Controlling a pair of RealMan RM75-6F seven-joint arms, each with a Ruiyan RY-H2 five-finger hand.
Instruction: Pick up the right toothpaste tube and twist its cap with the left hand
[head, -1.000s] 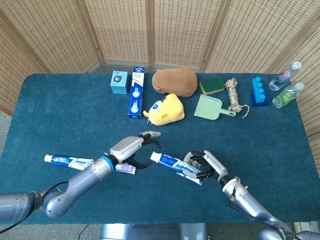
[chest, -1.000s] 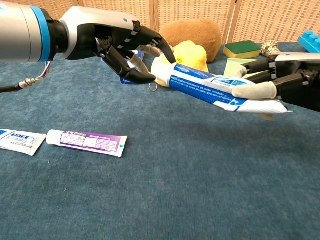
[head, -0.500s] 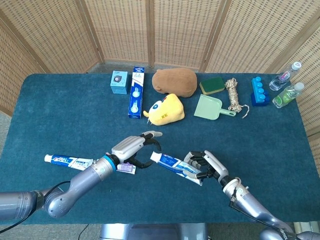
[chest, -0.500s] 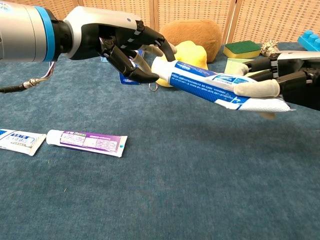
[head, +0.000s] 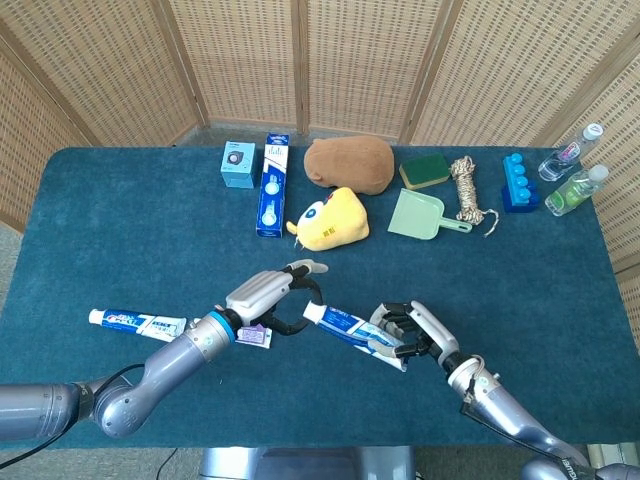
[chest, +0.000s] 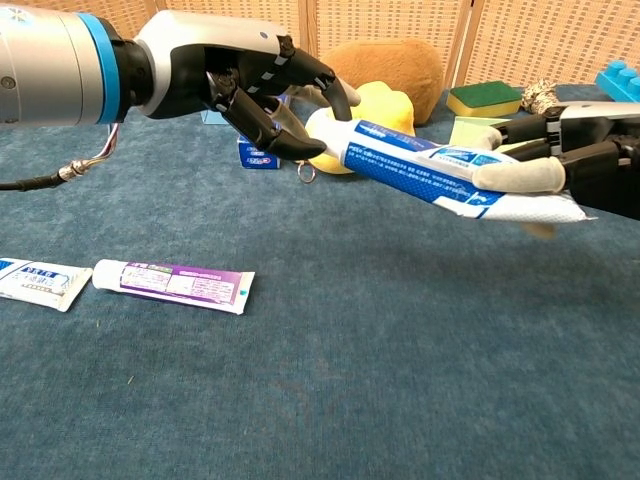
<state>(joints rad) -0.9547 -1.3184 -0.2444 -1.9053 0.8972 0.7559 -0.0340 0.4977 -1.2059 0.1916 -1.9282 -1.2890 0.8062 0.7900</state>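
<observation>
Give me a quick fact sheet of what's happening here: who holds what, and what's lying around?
right hand: holds the blue-and-white toothpaste tube above the table
left hand: fingers closing around the tube's white cap
on the cloth: purple tube, another blue tube
far side: yellow plush toy, brown plush, green dustpan

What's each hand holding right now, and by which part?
The right hand grips the toothpaste tube by its crimped end. The left hand is still closing around its cap.

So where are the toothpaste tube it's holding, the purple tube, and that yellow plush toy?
held toothpaste tube (chest: 420, 165), chest view, blue printed body.
purple toothpaste tube (chest: 175, 284), chest view, middle of its body.
yellow plush toy (head: 333, 219), head view, its body.
</observation>
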